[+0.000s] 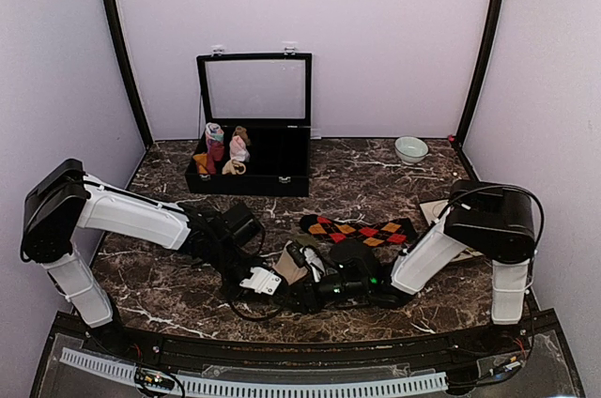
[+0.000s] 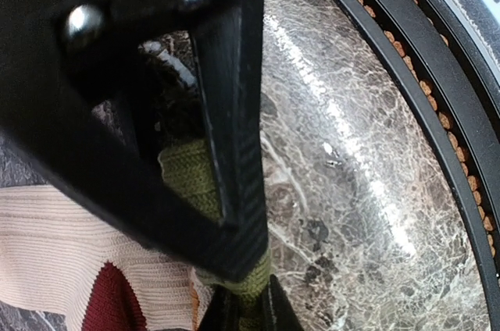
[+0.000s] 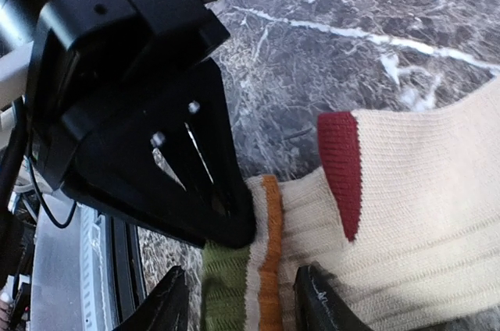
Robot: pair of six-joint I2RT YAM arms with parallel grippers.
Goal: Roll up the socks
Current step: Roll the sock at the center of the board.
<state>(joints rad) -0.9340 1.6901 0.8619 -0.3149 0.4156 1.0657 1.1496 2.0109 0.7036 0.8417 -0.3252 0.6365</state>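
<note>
Your cream sock [image 3: 422,190] lies flat on the surface [image 1: 376,182], front centre, close to the near rim and right between the two arms. It's ribbed knit with the maroon patch [image 3: 340,167] facing up. The end toward the hands carries an orange stripe [image 3: 269,245], then a green band [image 3: 223,284] at the edge.

Left hand [image 2: 248,311]: clenched on the green band. Your left wrist view shows the knit bunched and squeezed between the two tips, just off the marble.

Right hand [image 3: 242,300]: released. Its fingers [image 3: 312,304] stand apart, astride the same striped end, with green, orange and cream all showing between them. One finger overlaps the cream rib; you can't tell whether it touches. Nothing is gripped there.

The two hands sit nose to nose at that end. In the right wrist view, the left one's black finger frame is just beside the orange stripe.

Argyle sock [image 1: 362,227]: stretched out flat, black with red-orange diamonds, just behind the hands and apart from the cream one.

Further back, left of centre: black box [image 1: 249,182], lid up toward the back wall, small sock rolls [image 1: 223,149] standing in its left compartments. Pale bowl [image 1: 410,148] sits at the back right, well apart from everything else.
</note>
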